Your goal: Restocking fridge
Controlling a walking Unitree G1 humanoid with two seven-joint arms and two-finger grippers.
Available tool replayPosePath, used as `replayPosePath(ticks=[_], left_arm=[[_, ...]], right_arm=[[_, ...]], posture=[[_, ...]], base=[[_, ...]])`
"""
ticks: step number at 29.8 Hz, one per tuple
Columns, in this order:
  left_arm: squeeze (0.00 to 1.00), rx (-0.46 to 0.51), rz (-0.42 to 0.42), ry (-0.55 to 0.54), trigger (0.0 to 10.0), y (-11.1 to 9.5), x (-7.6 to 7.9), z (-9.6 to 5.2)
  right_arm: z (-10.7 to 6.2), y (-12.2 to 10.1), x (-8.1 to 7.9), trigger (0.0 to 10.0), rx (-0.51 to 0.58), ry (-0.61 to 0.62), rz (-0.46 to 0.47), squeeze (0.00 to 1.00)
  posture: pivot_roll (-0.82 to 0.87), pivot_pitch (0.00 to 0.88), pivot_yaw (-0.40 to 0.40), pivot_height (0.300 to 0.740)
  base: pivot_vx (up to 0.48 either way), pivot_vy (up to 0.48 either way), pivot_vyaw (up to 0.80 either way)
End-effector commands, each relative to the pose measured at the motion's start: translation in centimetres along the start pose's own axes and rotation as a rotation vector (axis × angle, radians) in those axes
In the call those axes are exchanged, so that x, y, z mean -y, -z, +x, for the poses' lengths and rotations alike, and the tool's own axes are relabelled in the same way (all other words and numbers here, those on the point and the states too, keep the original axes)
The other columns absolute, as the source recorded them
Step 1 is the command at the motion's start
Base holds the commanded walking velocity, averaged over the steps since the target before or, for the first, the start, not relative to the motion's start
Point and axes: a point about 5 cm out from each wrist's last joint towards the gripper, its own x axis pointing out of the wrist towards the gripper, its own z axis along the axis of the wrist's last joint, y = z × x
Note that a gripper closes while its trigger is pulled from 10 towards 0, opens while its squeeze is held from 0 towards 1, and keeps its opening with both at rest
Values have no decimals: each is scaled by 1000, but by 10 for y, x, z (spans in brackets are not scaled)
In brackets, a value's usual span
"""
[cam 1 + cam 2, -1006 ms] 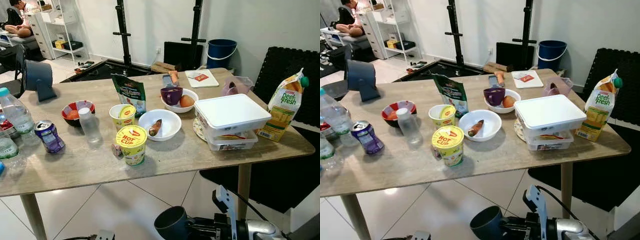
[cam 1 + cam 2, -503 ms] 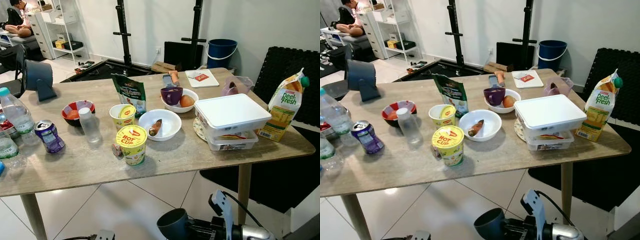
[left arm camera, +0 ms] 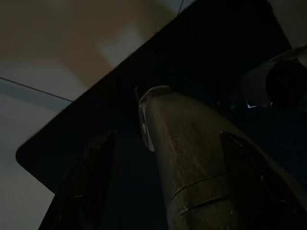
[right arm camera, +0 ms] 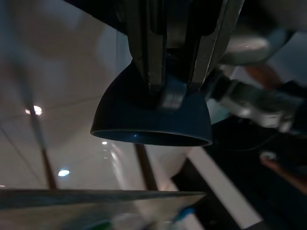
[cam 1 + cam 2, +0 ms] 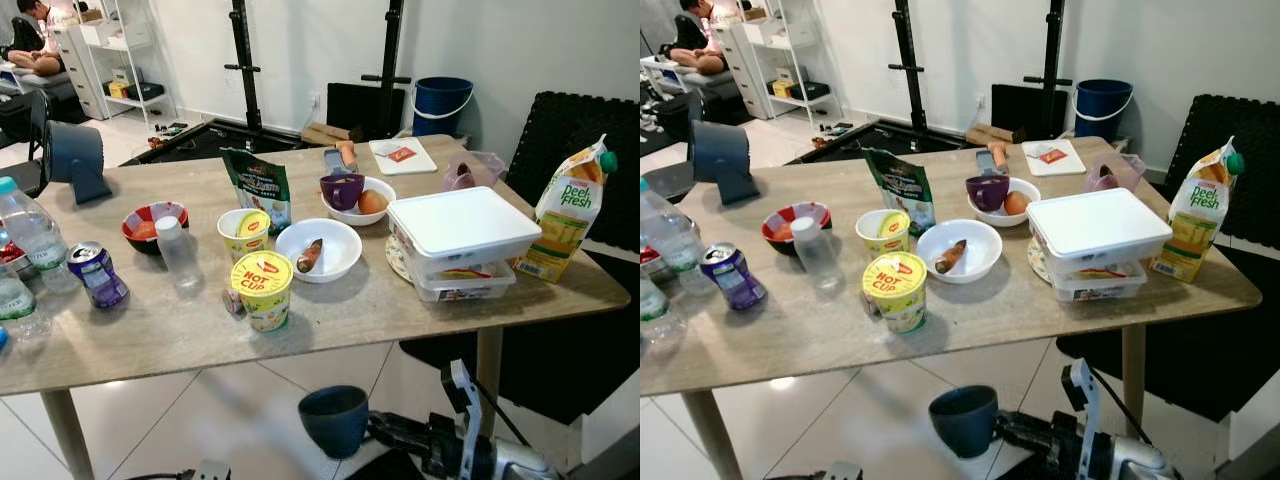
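Right arm [image 5: 505,462] low, below the bench edge, forearm reaching across toward the robot's left. Right pincer [image 4: 173,84] closed on the handle of a dark blue cup [image 5: 334,420], fingers [image 4: 149,52] close together either side of the handle, cup mouth facing up. Left pincer [image 3: 168,158] hanging idle in shade, two dark fingers [image 3: 86,182] spread wide apart.

A blue bucket [image 5: 442,104] stands on the floor at 1 o'clock, beyond the surface [image 5: 150,335]. Two black stand posts [image 5: 243,70] rise at 12 o'clock before the white wall. At 10 o'clock a white shelf unit [image 5: 120,55] stands, beside what looks like a seated person [image 5: 35,40]. Black floor mats [image 5: 560,360] lie at 4 o'clock.
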Motion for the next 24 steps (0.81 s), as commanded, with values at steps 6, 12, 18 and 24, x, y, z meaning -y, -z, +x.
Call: replayPosePath(ticks=[6,12,18,24], left_arm=[[0,-38,5,1,10000,7,-1,-1],[0,-44,11,6,10000,8,0,-1],[0,-41,14,6,10000,7,-1,-1],[0,-43,15,4,10000,7,-2,-2]], right_arm=[[5,-34,-15,10000,133,-94,-68,0],[6,-60,-27,10000,241,-131,-119,0],[9,-72,-35,10000,281,-121,-144,0],[10,-68,-36,10000,278,-101,-137,0]], posture=[[-76,16,38,740],[-88,21,49,740],[-85,23,52,740],[-85,22,56,740]], base=[[0,0,0],[0,0,0],[0,0,0],[0,0,-204]])
